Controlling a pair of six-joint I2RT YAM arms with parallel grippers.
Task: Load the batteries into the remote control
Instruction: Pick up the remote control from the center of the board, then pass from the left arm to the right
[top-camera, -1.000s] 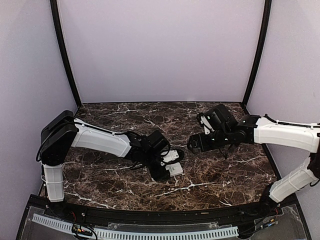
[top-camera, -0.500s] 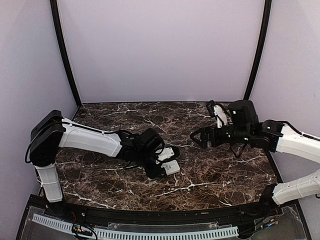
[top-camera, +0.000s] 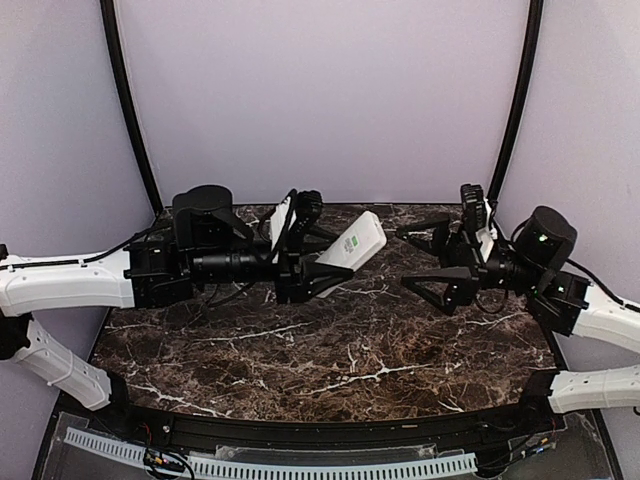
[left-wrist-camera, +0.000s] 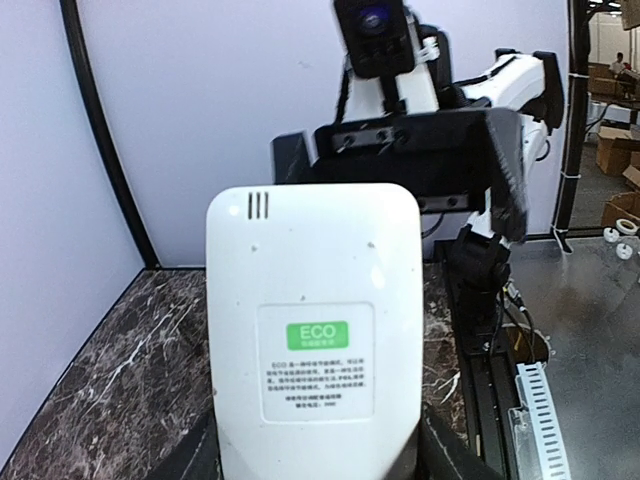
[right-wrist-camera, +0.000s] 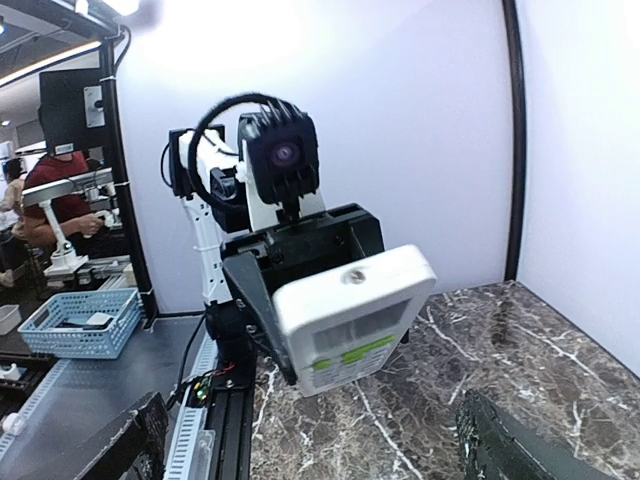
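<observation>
Well, my view:
Left gripper (top-camera: 318, 255): fingers clamped on remote (top-camera: 350, 247).
Right gripper (top-camera: 416, 256): fingers apart, facing remote, not touching.
Table (top-camera: 400, 350): below remote, apart.

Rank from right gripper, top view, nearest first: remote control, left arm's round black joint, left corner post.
1. remote control, just left of the right gripper
2. left arm's round black joint, farther left
3. left corner post, far left, at the back

Dark veined marble tabletop (top-camera: 420, 350), enclosed by pale lilac backdrop panels (top-camera: 320, 100) and black corner poles (top-camera: 125, 100). Beyond, apparently a workshop: blue basket (right-wrist-camera: 75, 322), cardboard boxes (left-wrist-camera: 622, 150).
</observation>
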